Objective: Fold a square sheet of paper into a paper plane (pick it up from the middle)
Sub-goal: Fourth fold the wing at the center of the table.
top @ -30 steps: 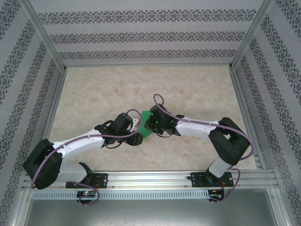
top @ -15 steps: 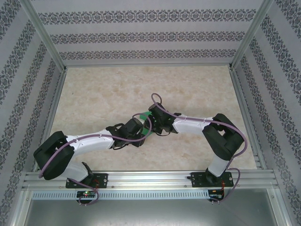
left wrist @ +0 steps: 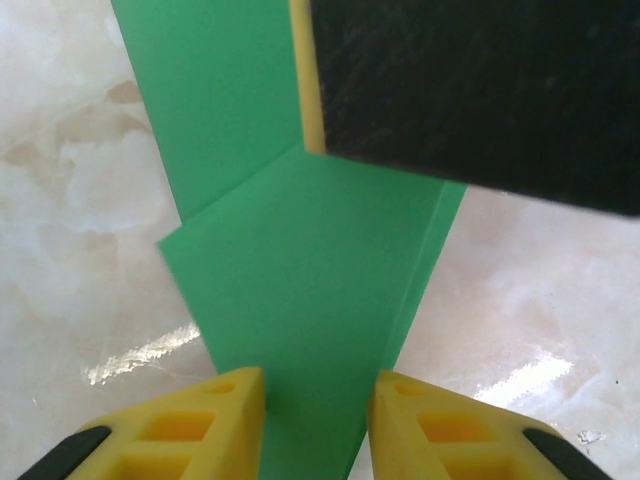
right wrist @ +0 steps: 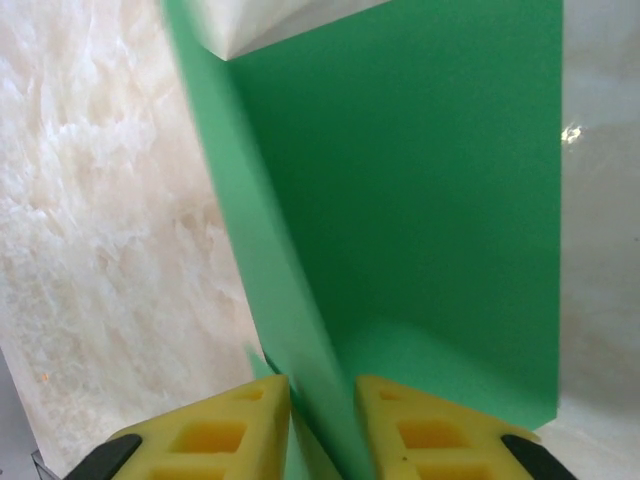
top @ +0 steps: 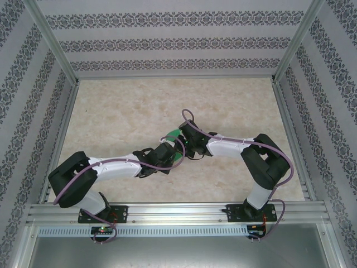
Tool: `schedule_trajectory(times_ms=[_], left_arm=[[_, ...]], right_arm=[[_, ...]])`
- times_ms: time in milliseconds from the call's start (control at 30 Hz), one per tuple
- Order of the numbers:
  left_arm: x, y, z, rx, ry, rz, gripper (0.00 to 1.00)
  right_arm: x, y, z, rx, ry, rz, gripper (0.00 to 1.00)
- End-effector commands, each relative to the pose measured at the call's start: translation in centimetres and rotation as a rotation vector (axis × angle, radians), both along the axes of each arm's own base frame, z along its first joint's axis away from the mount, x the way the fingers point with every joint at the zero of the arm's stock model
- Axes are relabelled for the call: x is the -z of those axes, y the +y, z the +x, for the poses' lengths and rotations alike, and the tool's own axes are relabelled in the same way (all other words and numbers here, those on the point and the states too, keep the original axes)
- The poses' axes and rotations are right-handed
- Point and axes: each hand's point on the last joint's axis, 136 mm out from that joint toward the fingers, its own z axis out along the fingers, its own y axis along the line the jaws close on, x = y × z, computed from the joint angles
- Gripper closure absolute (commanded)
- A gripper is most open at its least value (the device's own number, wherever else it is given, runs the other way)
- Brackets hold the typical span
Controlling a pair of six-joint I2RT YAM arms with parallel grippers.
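Observation:
The square sheet of paper [top: 173, 134] is bright green and partly folded, lying mid-table between my two wrists, mostly hidden under them. In the left wrist view the paper [left wrist: 300, 280] shows face-on with overlapping layers. My left gripper [left wrist: 316, 410] stands astride it, yellow fingers [left wrist: 215, 420] a narrow gap apart, open. A black and yellow part of the other gripper [left wrist: 470, 90] hangs just above. In the right wrist view a raised fold of the paper [right wrist: 300, 330] runs between the fingers of my right gripper [right wrist: 322, 415], which stand slightly open around it.
The marble-patterned tabletop [top: 128, 111] stretches wide behind and to both sides of the arms. Aluminium frame posts [top: 53, 44] and patterned walls enclose it. The mounting rail [top: 178, 215] runs along the near edge.
My left arm has come down lower over the paper, and its jaws have narrowed. The right jaws have parted from shut to slightly open. Less green shows from above.

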Motion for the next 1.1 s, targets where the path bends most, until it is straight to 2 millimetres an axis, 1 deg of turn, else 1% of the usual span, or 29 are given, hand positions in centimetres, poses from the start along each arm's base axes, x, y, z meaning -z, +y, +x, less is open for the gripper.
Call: schedule_trajectory(times_ms=[0, 100, 200, 433, 533, 600, 733, 967, 1067], left_arm=[[-0.8, -1.2, 0.3, 0.007, -0.033, -0.015, 0.7], [-0.4, -1.0, 0.3, -0.007, -0.03, 0.004, 0.73], [-0.4, -0.7, 0.4, -0.02, -0.036, 0.015, 0.73], [-0.3, -0.4, 0.3, -0.029, -0.035, 0.022, 0.72], [-0.1, 0.0, 0.3, -0.042, -0.034, 0.034, 0.76], [0.0, 0.4, 0.2, -0.058, -0.034, 0.042, 0.81], [-0.6, 0.9, 0.3, -0.08, -0.054, 0.03, 0.91], [-1.8, 1.7, 0.2, -0.1, -0.083, 0.017, 0.95], [-1.8, 2.1, -0.1, -0.097, -0.084, 0.017, 0.96]], right_arm=[[-2.4, 0.9, 1.0, -0.037, -0.056, 0.055, 0.74], [-2.6, 0.7, 1.0, -0.05, -0.059, 0.051, 0.73], [-2.8, 0.5, 1.2, -0.064, -0.063, 0.041, 0.72], [-2.7, 0.5, 1.7, -0.081, -0.06, 0.046, 0.81], [-3.0, 0.7, 1.8, -0.091, -0.064, 0.053, 0.81], [-3.2, 0.8, 1.9, -0.095, -0.07, 0.05, 0.78], [-3.7, 0.3, 1.8, -0.098, -0.091, 0.039, 0.74], [-4.8, -1.1, 1.1, -0.107, -0.123, -0.005, 0.71], [-4.9, -1.6, 0.6, -0.104, -0.127, -0.006, 0.69]])
